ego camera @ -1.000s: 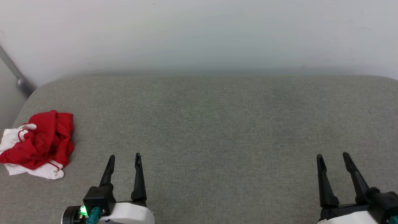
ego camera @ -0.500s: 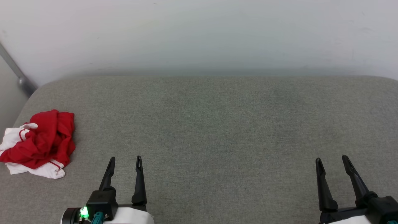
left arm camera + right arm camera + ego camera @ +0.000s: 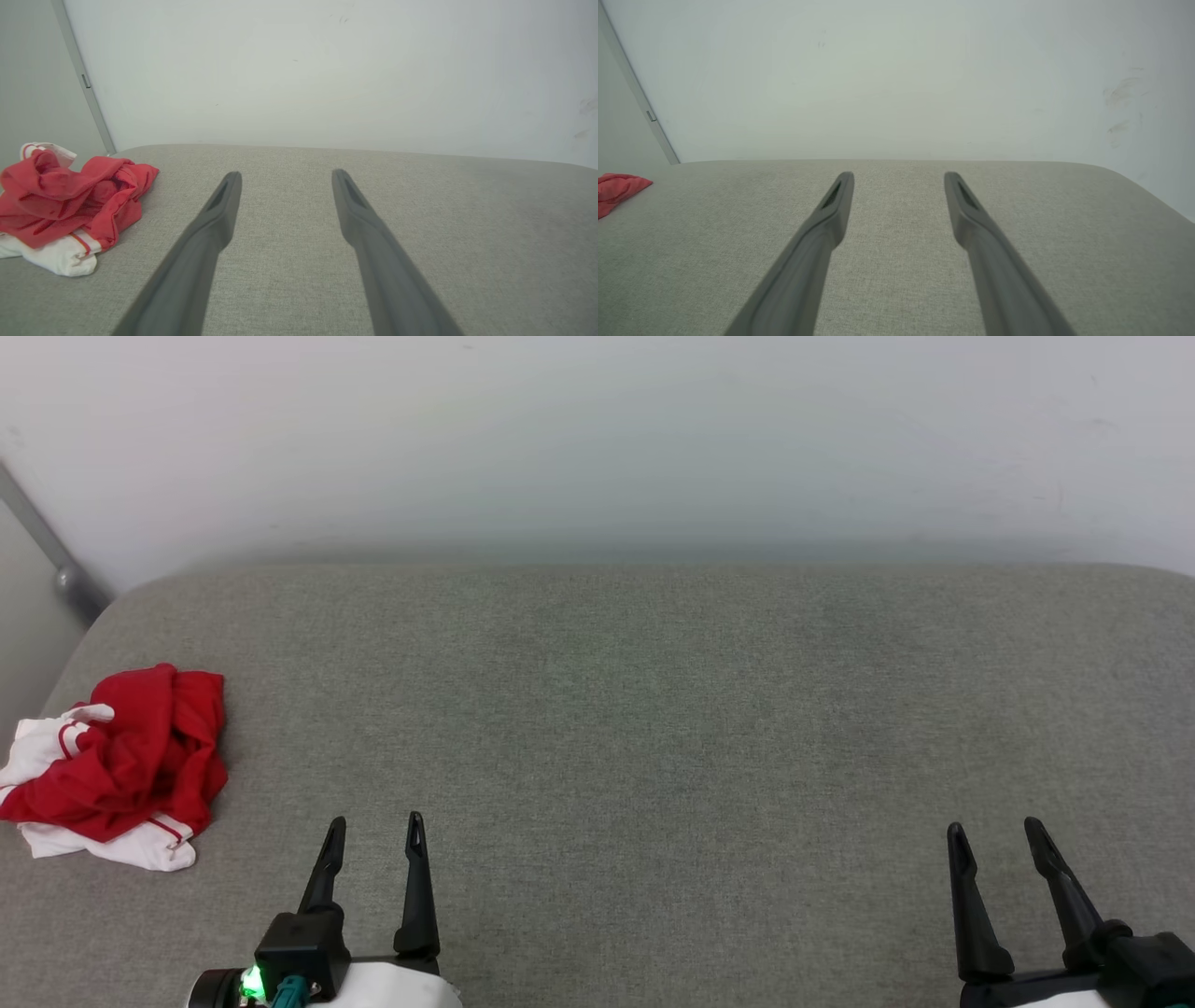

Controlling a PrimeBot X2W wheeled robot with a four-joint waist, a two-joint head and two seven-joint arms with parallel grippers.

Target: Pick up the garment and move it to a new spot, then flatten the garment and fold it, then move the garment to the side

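The garment [image 3: 121, 761] is a red T-shirt with white sleeves, lying crumpled in a heap at the far left of the grey cushioned surface [image 3: 635, 709]. It also appears in the left wrist view as the garment [image 3: 65, 200] at the left, and a red corner of the garment [image 3: 616, 186] sits at the left edge of the right wrist view. My left gripper [image 3: 375, 823] stands open low in the head view, to the right of the heap and apart from it. My right gripper [image 3: 994, 827] is open at the lower right, nothing between its fingers.
A pale wall [image 3: 597, 439] rises behind the surface's rounded back edge. A grey metal bar [image 3: 47, 555] slants down at the far left by the corner. The garment lies close to the surface's left edge.
Both grippers have slid a little lower in the head view, drawing back toward me. The garment lies as before.
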